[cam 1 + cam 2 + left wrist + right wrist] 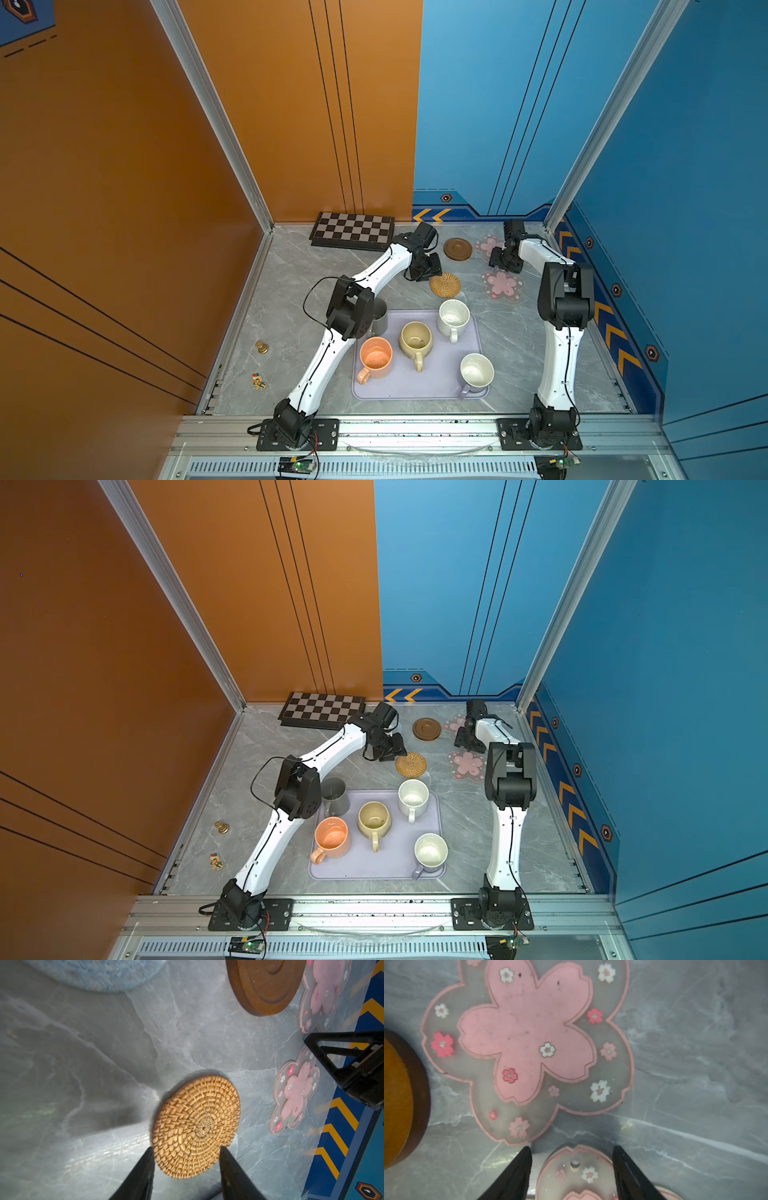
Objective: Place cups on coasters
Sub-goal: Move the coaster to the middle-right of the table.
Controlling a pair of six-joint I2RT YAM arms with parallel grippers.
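Cups stand grouped at the large lavender rounded-square tray (432, 376). Four are upright on it: the orange handled mug (376, 357), the rounded beige-yellow mug (415, 340), the speckled white mug (454, 318) and the lavender mug with white inside (476, 371). The tall grey cylinder mug (334, 796) is at the tray's far left corner, partly behind the left arm. I cannot tell whether it is on the tray or just off it. No cup is on a coaster yet.

Coasters lie beyond the tray, all bare:
- the woven tan rattan round coaster (445, 285)
- the dark-brown wooden disc (457, 249)
- a nearer translucent pink-flower coaster (503, 283)
- a farther translucent pink-flower coaster (487, 245)
- the pale-blue spiral round coaster (99, 972), seen only in the left wrist view

The left gripper (187, 1148) has its jaws partly apart and empty, over the rattan coaster's edge. I see no contact. The right gripper (571, 1147) has its jaws apart and empty, above the gap between the two flower coasters.

Judgement: neither gripper has anything to set down, so the step is to fetch a mug. I would rise clear of the light mats without nudging them. I would then grip a mug firmly by its wall, carry it upright and set it centred on a coaster.
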